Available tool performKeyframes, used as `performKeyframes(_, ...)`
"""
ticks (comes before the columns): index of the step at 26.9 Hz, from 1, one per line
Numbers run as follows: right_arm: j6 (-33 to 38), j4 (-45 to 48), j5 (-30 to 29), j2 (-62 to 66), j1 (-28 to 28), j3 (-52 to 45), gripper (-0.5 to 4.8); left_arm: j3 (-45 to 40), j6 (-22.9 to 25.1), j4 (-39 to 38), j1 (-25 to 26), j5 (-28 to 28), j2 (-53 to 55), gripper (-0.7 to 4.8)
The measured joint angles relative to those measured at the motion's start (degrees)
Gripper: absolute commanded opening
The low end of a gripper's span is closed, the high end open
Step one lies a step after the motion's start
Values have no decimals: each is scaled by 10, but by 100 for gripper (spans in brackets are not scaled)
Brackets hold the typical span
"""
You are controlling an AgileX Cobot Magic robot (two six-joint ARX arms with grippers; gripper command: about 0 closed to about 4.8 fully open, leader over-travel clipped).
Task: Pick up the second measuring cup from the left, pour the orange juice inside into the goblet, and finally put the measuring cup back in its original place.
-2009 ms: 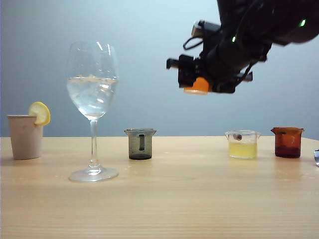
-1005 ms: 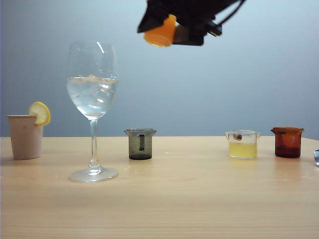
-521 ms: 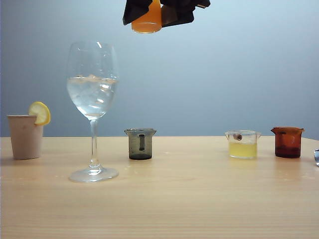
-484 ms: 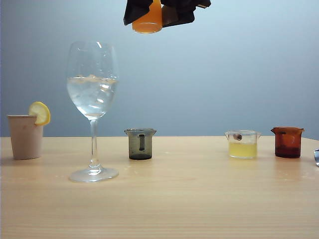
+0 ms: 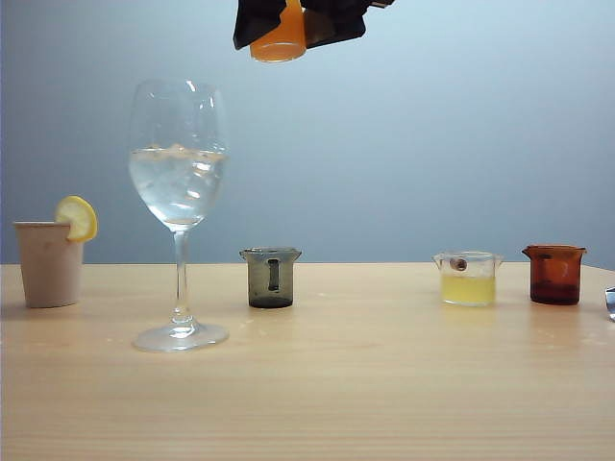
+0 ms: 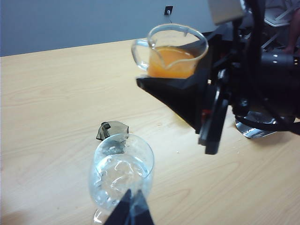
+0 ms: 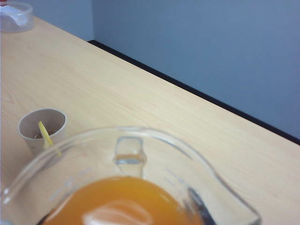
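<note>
The goblet (image 5: 179, 206) stands near the table's (image 5: 384, 384) left edge, its bowl holding clear liquid. High above, to its right, the right gripper (image 5: 293, 19) clamps the second measuring cup (image 5: 280, 40), level so the orange juice (image 6: 171, 63) stays in. The left gripper (image 6: 130, 212), opening unclear, hovers over the goblet.

A beige tumbler (image 5: 48, 263) with a lemon slice (image 5: 77, 218) on its rim is seen at the far nine o'clock edge of the wooden table (image 5: 307, 403). Near the middle, a smoky grey cup (image 5: 271, 277) is placed upright. Toward three o'clock, a clear cup of pale yellow liquid (image 5: 468, 278) is set just beside a reddish-brown cup (image 5: 554, 274), the two standing apart. A plain blue-grey wall (image 5: 432, 144) is seen behind.
</note>
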Motion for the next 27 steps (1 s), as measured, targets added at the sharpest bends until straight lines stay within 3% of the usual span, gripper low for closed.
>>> performKeyframes(20, -5, -7, 0, 34, 5, 36, 148, 0, 0, 0, 0, 0, 0, -6)
performKeyframes(27, -38, -6, -1, 34, 15, 36, 148, 0, 0, 0, 0, 0, 0, -6)
